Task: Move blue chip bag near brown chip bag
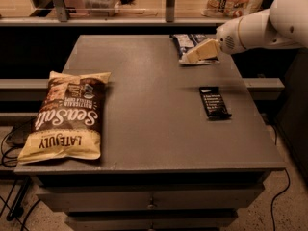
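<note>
The gripper [196,53] is held at the blue bag [184,41] by the table's [144,148] far right edge, well apart from the brown bag [67,114]; open or shut cannot be told; the bag could be pushed off.

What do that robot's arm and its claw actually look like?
The arm is a smooth, glossy white shell of fat rounded segments, with a small round grey patch near the wrist. It narrows into a cream-coloured, wedge-shaped claw, which hangs over the far right corner of the grey table, above the small crinkly dark-blue chip bag. No cables show on it.
</note>
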Available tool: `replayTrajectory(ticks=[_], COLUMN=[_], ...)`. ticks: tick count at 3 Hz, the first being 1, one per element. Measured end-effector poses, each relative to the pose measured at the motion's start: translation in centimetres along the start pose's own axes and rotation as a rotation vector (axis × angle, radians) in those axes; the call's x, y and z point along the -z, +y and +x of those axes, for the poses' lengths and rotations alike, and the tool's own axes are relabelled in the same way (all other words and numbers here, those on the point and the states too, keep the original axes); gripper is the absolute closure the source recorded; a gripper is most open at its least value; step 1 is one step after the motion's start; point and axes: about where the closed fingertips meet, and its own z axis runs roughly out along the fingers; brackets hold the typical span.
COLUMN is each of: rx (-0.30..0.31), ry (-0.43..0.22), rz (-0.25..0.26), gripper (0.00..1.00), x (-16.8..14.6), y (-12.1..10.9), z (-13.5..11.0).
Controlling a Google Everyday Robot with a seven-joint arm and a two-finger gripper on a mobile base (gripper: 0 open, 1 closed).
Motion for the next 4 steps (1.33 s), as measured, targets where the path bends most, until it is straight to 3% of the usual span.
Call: replayTrajectory(ticks=[3, 4], rx=[-0.141, -0.126], ry=[-0.036, -0.01], rz=[-0.016, -0.034], gripper=[0.0, 0.17], x=[-5.6, -7.0], y=[-4.8, -4.9], z=[3.3, 3.8])
